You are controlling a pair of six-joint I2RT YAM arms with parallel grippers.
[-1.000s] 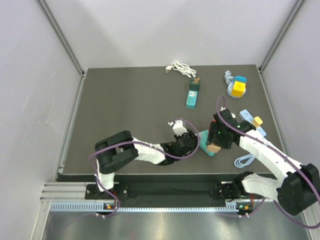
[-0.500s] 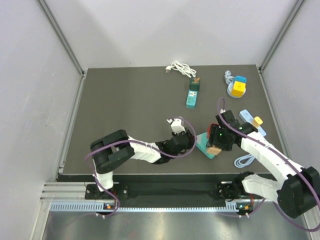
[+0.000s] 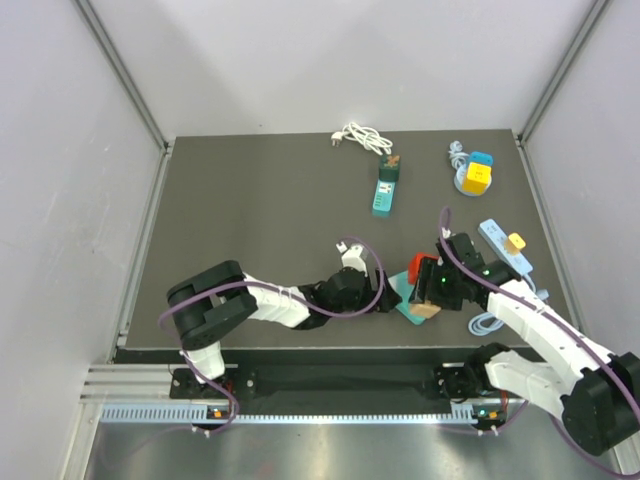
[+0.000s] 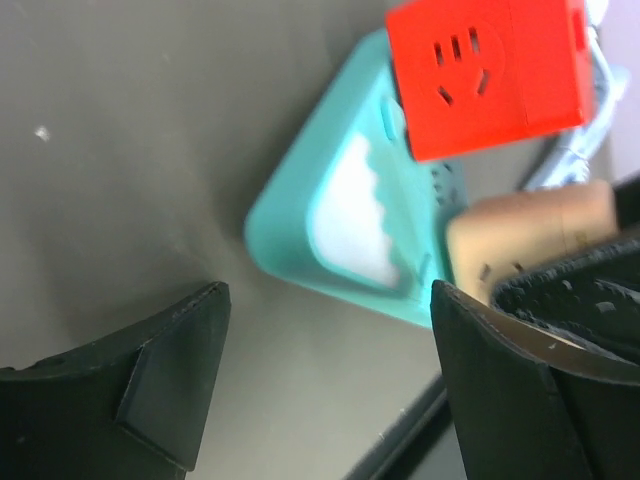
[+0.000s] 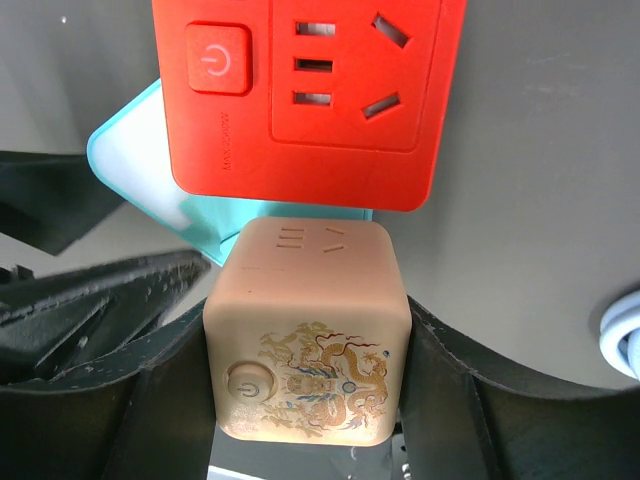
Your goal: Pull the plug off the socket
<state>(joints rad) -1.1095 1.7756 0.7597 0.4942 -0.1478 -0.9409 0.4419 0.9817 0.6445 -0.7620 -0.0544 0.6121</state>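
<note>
The gripper (image 5: 306,345) clamps a tan cube (image 5: 308,300) at the lower middle of the frame, dark fingers pressed to its left and right sides. Just above it is a red cube (image 5: 300,100) with a power button. A teal strip (image 5: 125,160) juts out at left on the grey table (image 5: 540,150). A white cable (image 5: 622,335) shows at the right edge.

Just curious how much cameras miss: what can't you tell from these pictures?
- Right wrist: the tan cube hides its own underside; plugged into the teal strip or not, unclear.
- Left wrist: the red cube covers the strip's far end.
- Top view: the right tool is too small to judge its grip.
</note>
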